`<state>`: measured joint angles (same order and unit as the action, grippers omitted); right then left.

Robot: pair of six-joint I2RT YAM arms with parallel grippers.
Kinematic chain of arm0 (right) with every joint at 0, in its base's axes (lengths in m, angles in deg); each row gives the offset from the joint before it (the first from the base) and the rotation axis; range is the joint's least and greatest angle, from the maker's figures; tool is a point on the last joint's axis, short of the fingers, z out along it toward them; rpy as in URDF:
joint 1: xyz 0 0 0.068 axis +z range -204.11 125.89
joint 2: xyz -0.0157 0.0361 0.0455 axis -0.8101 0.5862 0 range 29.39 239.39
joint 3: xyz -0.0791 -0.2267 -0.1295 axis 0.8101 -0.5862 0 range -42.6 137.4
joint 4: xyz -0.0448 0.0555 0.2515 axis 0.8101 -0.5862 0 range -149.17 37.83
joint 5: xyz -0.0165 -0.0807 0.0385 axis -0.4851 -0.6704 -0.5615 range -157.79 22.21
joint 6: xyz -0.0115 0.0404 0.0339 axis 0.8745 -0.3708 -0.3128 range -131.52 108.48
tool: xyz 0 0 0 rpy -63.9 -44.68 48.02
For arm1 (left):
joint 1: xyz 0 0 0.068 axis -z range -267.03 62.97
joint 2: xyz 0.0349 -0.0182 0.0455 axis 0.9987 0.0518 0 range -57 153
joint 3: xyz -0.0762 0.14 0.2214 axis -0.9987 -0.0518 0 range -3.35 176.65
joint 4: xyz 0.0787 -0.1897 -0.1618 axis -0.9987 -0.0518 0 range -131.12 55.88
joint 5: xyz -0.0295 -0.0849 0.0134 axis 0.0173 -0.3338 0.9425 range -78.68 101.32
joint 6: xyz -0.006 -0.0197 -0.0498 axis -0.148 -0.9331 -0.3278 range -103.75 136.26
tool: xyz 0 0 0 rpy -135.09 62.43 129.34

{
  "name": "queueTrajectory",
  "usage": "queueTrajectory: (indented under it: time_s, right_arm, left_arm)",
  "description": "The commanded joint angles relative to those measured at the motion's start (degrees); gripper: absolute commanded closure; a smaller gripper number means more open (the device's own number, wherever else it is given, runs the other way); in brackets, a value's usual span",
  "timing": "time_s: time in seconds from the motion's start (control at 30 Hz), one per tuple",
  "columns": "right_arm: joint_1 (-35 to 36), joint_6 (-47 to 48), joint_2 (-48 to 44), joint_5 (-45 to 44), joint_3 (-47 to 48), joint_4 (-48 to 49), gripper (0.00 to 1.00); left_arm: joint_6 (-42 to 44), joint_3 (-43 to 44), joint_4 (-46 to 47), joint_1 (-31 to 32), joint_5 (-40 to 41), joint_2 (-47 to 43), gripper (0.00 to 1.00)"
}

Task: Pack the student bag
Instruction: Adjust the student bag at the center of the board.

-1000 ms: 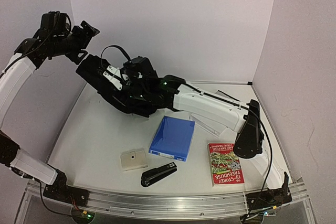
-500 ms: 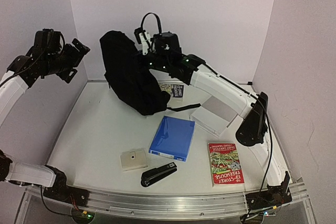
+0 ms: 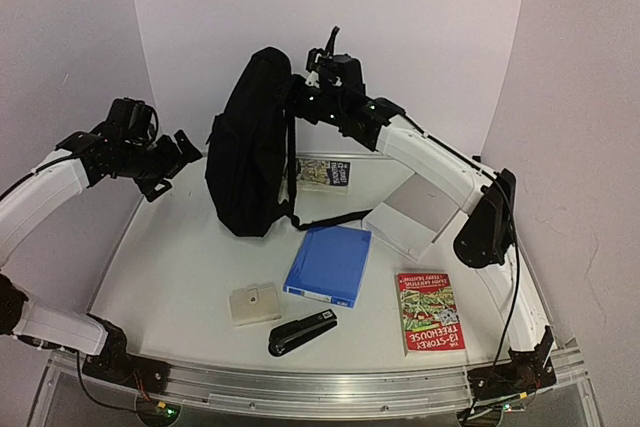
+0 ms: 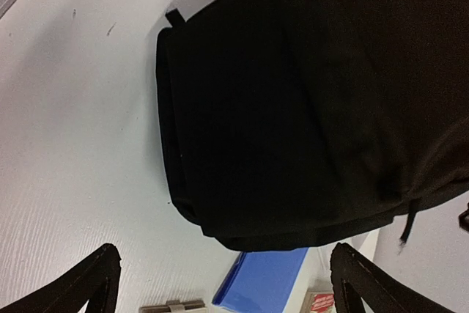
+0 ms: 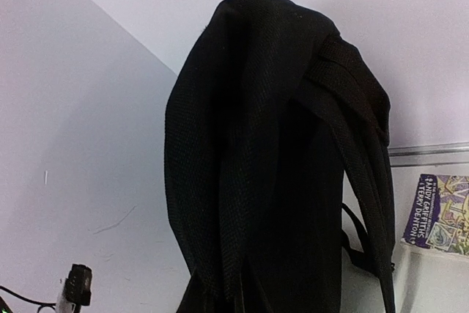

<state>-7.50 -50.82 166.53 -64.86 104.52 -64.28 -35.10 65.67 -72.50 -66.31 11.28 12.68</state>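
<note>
The student bag is a large black backpack hanging upright, its bottom at the back of the table and its straps trailing on its right side. My right gripper is shut on the bag's top and holds it up; in the right wrist view the black fabric fills the middle of the frame and hides the fingers. My left gripper is open and empty, just left of the bag and apart from it. In the left wrist view its wide-open fingers frame the bag's lower part.
A blue folder lies in front of the bag, also in the left wrist view. Near the front are a beige case, a black stapler and a red book. A white box lies right; a book lies behind the bag.
My right gripper has lifted the bag from a slant to hanging upright and carried it rightward. My left arm has come down and moved right, toward the bag.
</note>
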Motion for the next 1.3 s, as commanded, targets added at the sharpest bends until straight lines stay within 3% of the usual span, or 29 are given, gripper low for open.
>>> queueTrajectory:
  time_s: [0.0,0.3,0.47,0.77,1.0,1.27]
  right_arm:
    - [-1.2,-5.5,-2.8,1.1,-1.1,8.7,1.0]
    - [-1.2,-8.2,-6.3,9.3,-12.0,7.5,1.0]
    - [-1.2,-8.1,-7.6,12.4,-17.0,7.5,1.0]
    - [-3.7,-6.6,-8.3,11.6,-24.4,5.0,1.0]
    - [-3.7,-0.6,-9.9,18.8,-32.0,2.9,1.0]
    - [-3.5,0.8,-9.7,22.7,-33.1,3.0,0.75]
  left_arm:
    - [8.7,-0.2,4.4,2.0,-3.8,4.6,0.0]
    - [17.6,2.1,4.8,4.3,1.9,11.0,0.01]
    - [18.7,0.6,5.0,4.3,6.7,10.3,0.02]
    - [19.7,-4.2,6.4,4.3,3.5,5.1,0.0]
    - [19.5,-3.7,4.1,4.3,-1.8,5.1,0.0]
    - [17.5,-6.8,2.3,4.3,-1.8,2.7,0.0]
